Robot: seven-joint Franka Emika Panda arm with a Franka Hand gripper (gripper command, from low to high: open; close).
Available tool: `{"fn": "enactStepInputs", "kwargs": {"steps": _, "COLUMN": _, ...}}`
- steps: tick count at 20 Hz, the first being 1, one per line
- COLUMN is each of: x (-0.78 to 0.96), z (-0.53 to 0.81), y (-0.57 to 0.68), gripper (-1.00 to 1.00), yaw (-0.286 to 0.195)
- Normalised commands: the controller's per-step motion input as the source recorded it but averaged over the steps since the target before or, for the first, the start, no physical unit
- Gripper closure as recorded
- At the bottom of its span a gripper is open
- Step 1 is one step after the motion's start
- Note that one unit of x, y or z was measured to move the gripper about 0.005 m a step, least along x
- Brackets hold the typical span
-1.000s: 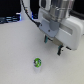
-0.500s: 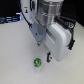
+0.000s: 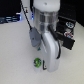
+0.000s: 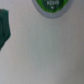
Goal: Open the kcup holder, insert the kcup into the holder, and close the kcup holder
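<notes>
The kcup (image 3: 37,63) is a small bright green pod lying on the white table (image 3: 15,55). In the wrist view the kcup (image 4: 50,6) is a green disc with a pale rim, cut off by the frame edge. My white gripper (image 3: 46,65) hangs low over the table, just to the exterior view's right of the pod. Its fingers are open. The kcup holder (image 3: 68,31), a black box with pale patches, stands at the back on the exterior view's right, partly behind the arm.
A dark green shape (image 4: 4,27) at the wrist picture's edge is one of my gripper's fingertips. Dark equipment and cables (image 3: 10,19) line the back on the exterior view's left.
The arm has come down and towards the front of the table, bringing the gripper close beside the green pod. The pod has not moved.
</notes>
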Motion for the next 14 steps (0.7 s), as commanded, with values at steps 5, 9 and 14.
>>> {"fn": "enactStepInputs", "kwargs": {"steps": 5, "x": 0.18, "z": -0.08, "y": -0.33, "gripper": -1.00, "yaw": -0.077}}
{"fn": "enactStepInputs", "kwargs": {"steps": 9, "x": -0.10, "z": -0.06, "y": -0.26, "gripper": -1.00, "yaw": -0.018}}
{"fn": "enactStepInputs", "kwargs": {"steps": 14, "x": -0.07, "z": -0.02, "y": -0.18, "gripper": -1.00, "yaw": -0.014}}
